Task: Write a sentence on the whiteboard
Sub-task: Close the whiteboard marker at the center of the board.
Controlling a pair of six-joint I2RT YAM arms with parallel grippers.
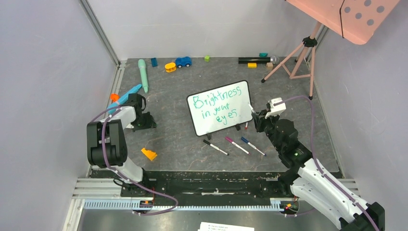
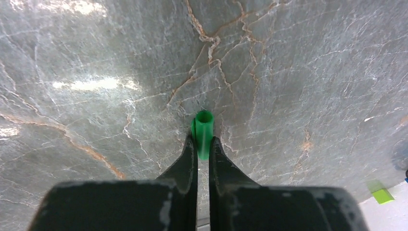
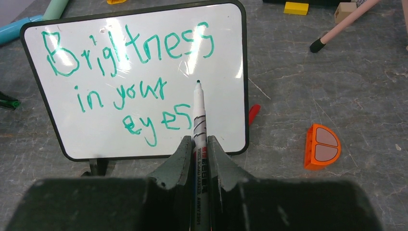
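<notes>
Lying before one whiteboard (image 1: 207, 126): three markers (image 1: 237, 145)

The grey veined surface (image 1: 178, 139) is carrying the whiteboard (image 1: 220, 108), standing on its feet. 3 markers (image 1: 237, 145) are lying just in front of it, an orange wedge (image 1: 149, 154) is sitting left, a blue toy car (image 1: 183, 61) far back.

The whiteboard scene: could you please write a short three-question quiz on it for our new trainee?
1. True or false: the right claw grips a white-barrelled marker pen, tip pointing toward the small black-framed white board.
2. What is pinched in the left claw?
3. Fill in: the teal-green handwritten sentence ends with the word "___".
Key: 1 true; 2 a small green plastic cap; 3 eyes.
</notes>
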